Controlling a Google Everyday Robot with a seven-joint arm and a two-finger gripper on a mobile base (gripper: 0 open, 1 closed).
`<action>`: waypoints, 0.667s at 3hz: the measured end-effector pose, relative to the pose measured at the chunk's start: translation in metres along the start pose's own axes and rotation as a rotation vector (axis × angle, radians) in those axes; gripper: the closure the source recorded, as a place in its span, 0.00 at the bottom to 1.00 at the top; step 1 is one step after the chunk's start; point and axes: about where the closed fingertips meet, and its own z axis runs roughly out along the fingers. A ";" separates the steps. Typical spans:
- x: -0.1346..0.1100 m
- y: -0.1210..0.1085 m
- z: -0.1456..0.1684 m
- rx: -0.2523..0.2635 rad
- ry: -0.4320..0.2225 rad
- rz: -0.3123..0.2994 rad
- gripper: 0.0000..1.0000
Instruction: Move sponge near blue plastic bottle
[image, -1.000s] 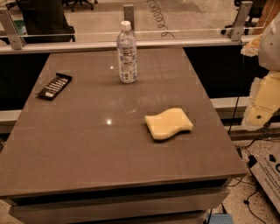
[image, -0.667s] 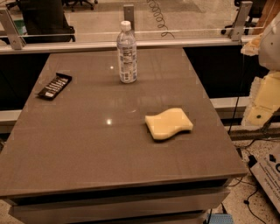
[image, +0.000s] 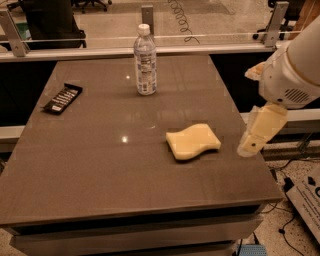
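Brown flat-topped table (image: 90, 170), viewed from its near edge

Far left: black flat packet with white markings (image: 62, 98) lay flat close to the table's left edge, set at an angle

Right of it, toward the back: clear ribbed plastic water bottle with white screw cap and white-and-blue label (image: 145, 60) stood upright, well apart from the packet

Further right and nearer the front: flat pale-yellow foam sponge with wavy edges (image: 193, 141) lay on the tabletop, right of centre, well apart from the bottle

Far right: pale robot gripper (image: 252, 142) hung at the table's right edge, near the sponge but apart from it, angled down and inward beneath the white arm housing (image: 295, 65). Spread or pressed together: could not tell from here
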 end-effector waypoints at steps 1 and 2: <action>-0.029 -0.023 0.038 0.007 -0.108 -0.011 0.00; -0.060 -0.056 0.070 0.000 -0.209 -0.016 0.00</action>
